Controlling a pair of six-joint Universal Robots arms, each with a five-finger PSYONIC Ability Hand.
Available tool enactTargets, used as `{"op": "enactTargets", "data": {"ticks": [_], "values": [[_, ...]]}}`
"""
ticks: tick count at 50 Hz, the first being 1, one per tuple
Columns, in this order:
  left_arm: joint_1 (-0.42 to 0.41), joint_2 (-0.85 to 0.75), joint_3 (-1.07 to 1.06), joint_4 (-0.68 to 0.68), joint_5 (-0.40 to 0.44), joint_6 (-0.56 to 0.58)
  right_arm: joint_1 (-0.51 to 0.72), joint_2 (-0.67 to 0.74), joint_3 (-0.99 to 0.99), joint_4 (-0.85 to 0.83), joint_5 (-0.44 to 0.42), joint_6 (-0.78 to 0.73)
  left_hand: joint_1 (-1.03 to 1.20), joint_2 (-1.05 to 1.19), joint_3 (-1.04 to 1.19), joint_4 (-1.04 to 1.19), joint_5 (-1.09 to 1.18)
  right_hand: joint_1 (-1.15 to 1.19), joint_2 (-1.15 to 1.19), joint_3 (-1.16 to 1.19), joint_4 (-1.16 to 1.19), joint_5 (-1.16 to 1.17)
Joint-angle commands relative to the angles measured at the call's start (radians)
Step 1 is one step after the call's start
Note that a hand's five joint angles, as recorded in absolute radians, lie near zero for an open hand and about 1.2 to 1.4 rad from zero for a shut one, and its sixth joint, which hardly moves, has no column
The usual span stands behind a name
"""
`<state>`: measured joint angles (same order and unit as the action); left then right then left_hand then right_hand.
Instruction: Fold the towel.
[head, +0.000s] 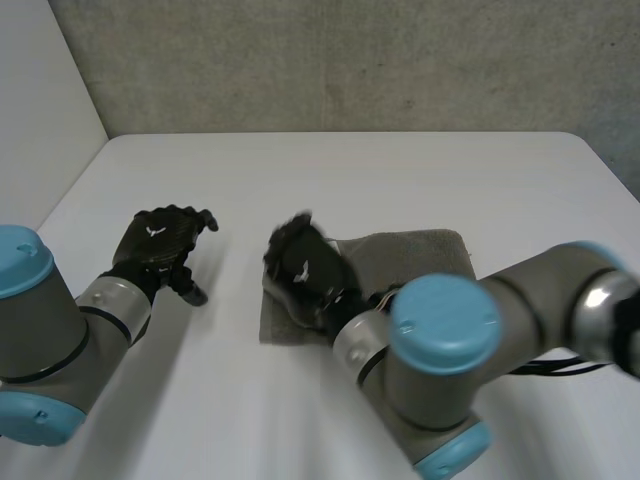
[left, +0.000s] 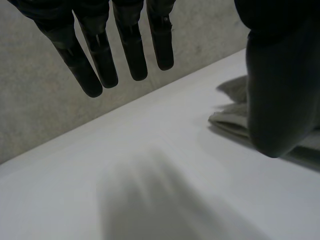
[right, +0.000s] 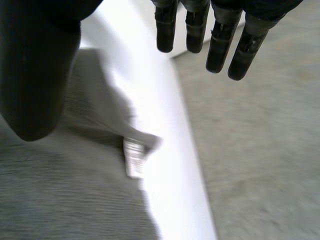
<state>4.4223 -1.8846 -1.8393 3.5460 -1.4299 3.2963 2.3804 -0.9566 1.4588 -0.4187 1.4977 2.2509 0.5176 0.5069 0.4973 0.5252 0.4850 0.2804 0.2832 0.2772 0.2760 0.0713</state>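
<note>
A grey towel (head: 420, 255) lies folded into a small rectangle on the white table (head: 350, 170), a little right of the middle. My right hand (head: 305, 265) hovers over the towel's left end, fingers straight and spread from the thumb, holding nothing. In the right wrist view the towel (right: 60, 200) lies under the palm of the right hand (right: 220, 45), with a small white label (right: 134, 157) at its edge. My left hand (head: 160, 240) is open above bare table, well to the left of the towel. Beyond the thumb of the left hand (left: 100, 55), the towel's near corner (left: 232, 120) shows.
A grey concrete wall (head: 350, 60) runs behind the table's far edge, and a pale wall (head: 40, 120) stands at the left. My right arm (head: 450, 340) reaches across the front right of the table.
</note>
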Motion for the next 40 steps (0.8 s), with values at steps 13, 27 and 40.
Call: {"op": "enactTargets", "data": {"ticks": [13,27,40], "values": [[-0.222,-0.011,0.109,0.002,-0.004,0.002,-0.282,-0.343,0.307,0.078,0.015,0.398,-0.113,-0.103,-0.093,-0.121,-0.255,-0.022,-0.025,-0.019,-0.018,0.012],[-0.328,-0.311,0.384,-0.029,-0.130,0.062,-0.431,-0.321,0.403,0.094,0.013,0.418,-0.104,-0.094,-0.084,-0.112,-0.246,0.177,0.175,0.181,0.182,0.212],[-0.356,-0.467,0.456,-0.053,-0.250,0.250,-0.463,-0.145,0.341,0.106,0.030,0.403,-0.104,-0.094,-0.084,-0.112,-0.246,0.517,0.514,0.520,0.521,0.551]]}}
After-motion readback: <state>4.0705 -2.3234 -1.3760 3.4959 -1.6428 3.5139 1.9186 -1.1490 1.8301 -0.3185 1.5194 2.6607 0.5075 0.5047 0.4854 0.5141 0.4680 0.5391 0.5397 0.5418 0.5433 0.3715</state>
